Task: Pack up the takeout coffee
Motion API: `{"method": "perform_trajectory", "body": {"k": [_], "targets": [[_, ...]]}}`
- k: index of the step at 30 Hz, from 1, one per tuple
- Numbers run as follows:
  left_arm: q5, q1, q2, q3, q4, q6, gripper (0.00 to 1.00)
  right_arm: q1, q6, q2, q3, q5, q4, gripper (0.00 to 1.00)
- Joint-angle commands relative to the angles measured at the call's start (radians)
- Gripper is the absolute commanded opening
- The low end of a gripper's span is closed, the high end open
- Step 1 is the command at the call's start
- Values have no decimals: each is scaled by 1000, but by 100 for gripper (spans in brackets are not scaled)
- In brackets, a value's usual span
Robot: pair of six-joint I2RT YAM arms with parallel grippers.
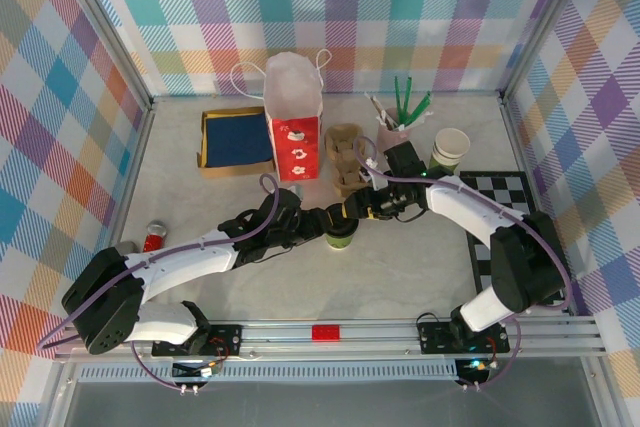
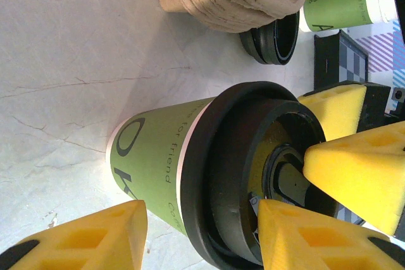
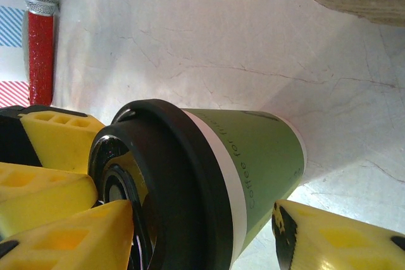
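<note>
The takeout coffee (image 1: 341,233), an olive-green cup with a black lid, stands upright on the table's middle. My left gripper (image 1: 312,219) reaches it from the left and my right gripper (image 1: 358,209) from the right, meeting over its lid. In the left wrist view the coffee (image 2: 158,156) lies between my left gripper's (image 2: 201,213) wide-apart yellow fingers; one finger (image 2: 297,238) overlaps the lid top, the other sits off the body. In the right wrist view my right gripper (image 3: 201,213) straddles the coffee (image 3: 259,150) the same way. The red bag (image 1: 295,132) stands open behind.
A brown pulp cup carrier (image 1: 345,157) lies right of the bag, with a loose black lid (image 2: 278,36) beside it. A lidless cup stack (image 1: 449,150), a straw holder (image 1: 400,117) and a checkered mat (image 1: 505,192) are at the right. A blue box (image 1: 237,140) and a red microphone (image 1: 153,237) are at the left.
</note>
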Motion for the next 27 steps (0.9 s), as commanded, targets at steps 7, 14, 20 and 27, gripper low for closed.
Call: {"method": "perform_trajectory", "body": {"k": [7,14,20,27], "targets": [[-43,-9,4,24,-71,27,48,-2,24,6,-71,78,-18,56],[-48,-9,4,63,-99,52,49,5,39,-61,-46,38,-24,61],[-36,-6,24,103,-99,58,51,13,66,-89,-37,22,-10,67],[-36,-3,47,134,-113,74,51,18,98,-117,-50,46,2,67]]}}
